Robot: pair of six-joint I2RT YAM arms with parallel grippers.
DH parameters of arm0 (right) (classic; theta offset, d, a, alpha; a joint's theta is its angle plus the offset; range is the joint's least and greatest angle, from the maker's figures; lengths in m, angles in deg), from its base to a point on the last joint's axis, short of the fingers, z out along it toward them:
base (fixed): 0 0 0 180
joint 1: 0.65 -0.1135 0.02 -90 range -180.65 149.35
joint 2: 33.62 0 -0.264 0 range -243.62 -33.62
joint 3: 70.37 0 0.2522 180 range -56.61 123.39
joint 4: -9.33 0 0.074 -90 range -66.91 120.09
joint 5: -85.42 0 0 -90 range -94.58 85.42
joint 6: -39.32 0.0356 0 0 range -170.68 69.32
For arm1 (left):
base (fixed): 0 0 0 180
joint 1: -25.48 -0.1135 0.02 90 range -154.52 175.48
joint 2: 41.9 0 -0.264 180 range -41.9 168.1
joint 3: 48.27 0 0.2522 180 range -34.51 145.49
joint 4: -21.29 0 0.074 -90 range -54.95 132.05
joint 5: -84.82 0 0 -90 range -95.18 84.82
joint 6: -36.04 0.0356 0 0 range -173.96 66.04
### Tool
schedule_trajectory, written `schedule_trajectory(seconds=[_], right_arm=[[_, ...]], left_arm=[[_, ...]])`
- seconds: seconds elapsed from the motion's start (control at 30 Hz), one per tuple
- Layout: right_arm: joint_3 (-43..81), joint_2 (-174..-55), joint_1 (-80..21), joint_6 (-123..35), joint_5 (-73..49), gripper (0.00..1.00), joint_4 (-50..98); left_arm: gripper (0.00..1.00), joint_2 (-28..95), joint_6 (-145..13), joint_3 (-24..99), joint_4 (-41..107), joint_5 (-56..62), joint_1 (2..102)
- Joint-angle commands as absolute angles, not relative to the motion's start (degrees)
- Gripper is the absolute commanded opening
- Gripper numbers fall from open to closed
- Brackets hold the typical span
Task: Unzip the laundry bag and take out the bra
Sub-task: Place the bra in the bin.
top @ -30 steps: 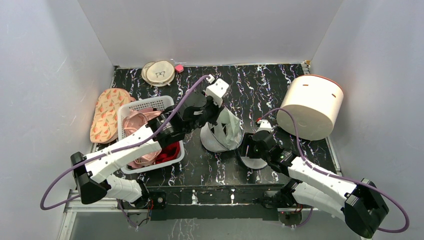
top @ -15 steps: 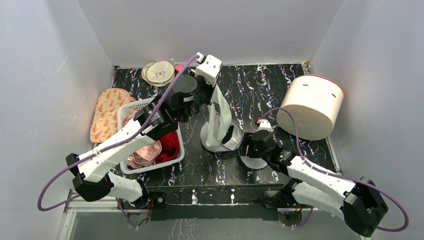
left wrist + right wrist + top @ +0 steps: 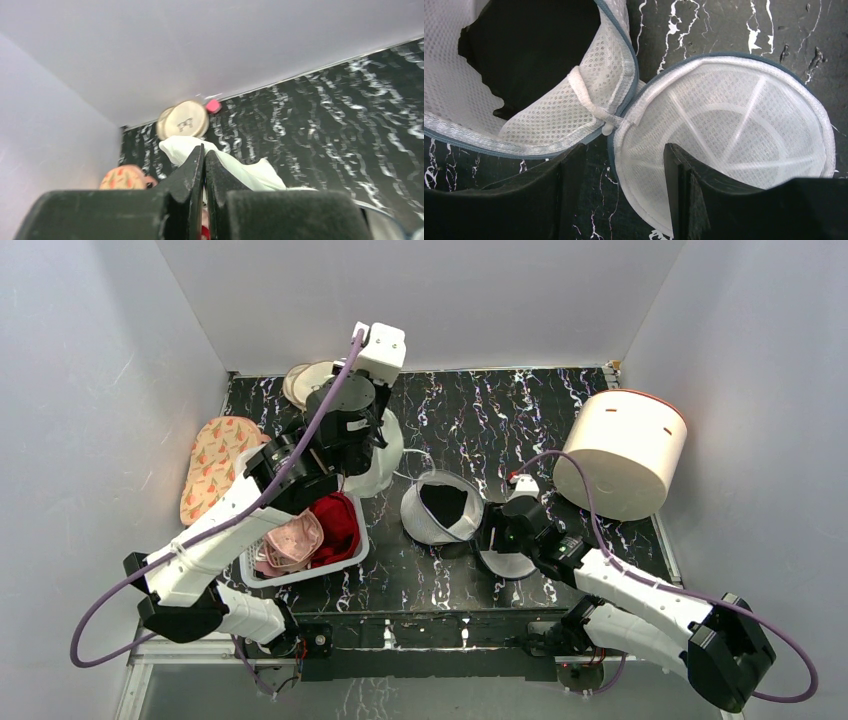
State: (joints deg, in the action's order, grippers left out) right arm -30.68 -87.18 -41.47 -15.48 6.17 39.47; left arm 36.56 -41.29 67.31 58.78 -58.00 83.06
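Observation:
The laundry bag (image 3: pixel 440 505) lies unzipped mid-table, a white mesh bowl with a black cloth inside. Its lid half (image 3: pixel 510 562) lies flat to the right, joined at a hinge. My left gripper (image 3: pixel 372 440) is raised left of the bag and shut on a pale white bra (image 3: pixel 387 455) that hangs from it above the table. In the left wrist view the fingers (image 3: pixel 204 150) pinch the pale cloth (image 3: pixel 240 170). My right gripper (image 3: pixel 497 535) is open at the hinge. In the right wrist view its fingers (image 3: pixel 621 167) straddle the lid's rim (image 3: pixel 734 130) beside the bowl (image 3: pixel 549 115).
A white basket (image 3: pixel 256 462) with pink and red garments stands at the left, below the left arm. A big cream drum (image 3: pixel 620 450) stands at the back right. Beige discs (image 3: pixel 303 380) and an orange-patterned piece (image 3: pixel 208 468) lie at the back left.
My left gripper has pulled the bra up out of the bag and carried it left, toward the basket. The bag now lies open with a black cloth still inside. The right arm barely moved.

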Motion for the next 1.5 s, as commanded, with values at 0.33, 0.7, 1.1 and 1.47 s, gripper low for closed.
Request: schedule_trajectory(seconds=[0.33, 0.7, 1.1, 1.47], right_arm=[[-25.3, -91.3, -41.3, -20.3, 3.6, 0.57, 37.4], [-24.4, -95.7, -41.3, -21.0, 3.6, 0.57, 36.5], [-24.6, -96.8, -41.3, -20.7, 3.3, 0.57, 36.6], [-26.1, -95.7, -41.3, -20.2, 2.5, 0.57, 35.7]], left_arm=[[0.00, 27.3, -51.6, 72.1, 87.5, -73.9, 79.7], [0.00, 14.4, -49.8, 68.9, 99.1, -70.8, 79.8], [0.00, 14.7, -52.0, 57.7, 97.9, -62.1, 79.8], [0.00, 17.2, -53.3, 35.1, 85.0, -56.9, 72.6]])
